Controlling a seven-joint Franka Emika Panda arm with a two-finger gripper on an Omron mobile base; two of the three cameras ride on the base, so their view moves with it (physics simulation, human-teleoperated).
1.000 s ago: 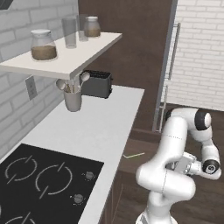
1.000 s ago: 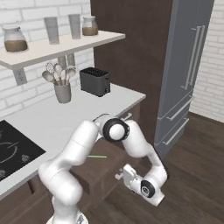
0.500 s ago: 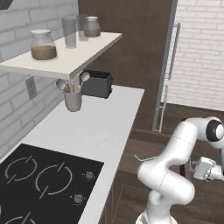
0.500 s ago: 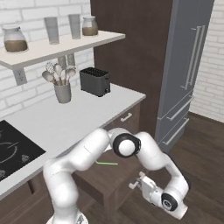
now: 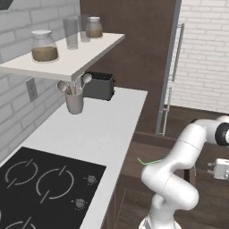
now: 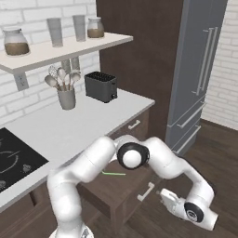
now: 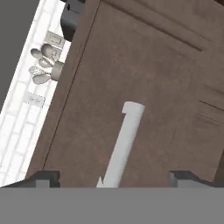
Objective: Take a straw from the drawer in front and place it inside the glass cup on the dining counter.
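**Drawer pulled out, straw lying inside, claw at the handle**

Drawer (image 6: 122, 186) stood pulled out from the brown cabinets below the white bench (image 6: 79, 128), its flat front panel facing the room. Inside it, on the dark wooden floor, lay the straw (image 6: 114, 174), a thin green stick; the left base view caught it too (image 5: 149, 161), partly behind the white arm. The arm reached down and outward in front of the drawer, and the claw (image 6: 168, 204) hung low, just beyond the front panel and near the pale bar handle (image 6: 145, 191).

In the hand view the claw (image 7: 114, 178) looked straight at the brown panel (image 7: 144, 83), with the handle (image 7: 122, 143) running up between its two dark fingertips (image 7: 43, 178). The tips stood well apart, one on each side of the bar, so the claw was spread wide and gripped nothing. Whether the tips touched the panel could not be told.

On the bench stood a black toaster (image 6: 100, 86) and a grey holder of utensils (image 6: 66, 93) (both against the brick wall), with the black cooktop (image 5: 42, 185) nearer the robot. A shelf (image 6: 65, 46) above carried jars with brown contents and tall clear glasses. A grey fridge (image 6: 197, 69) rose beyond the cabinets.
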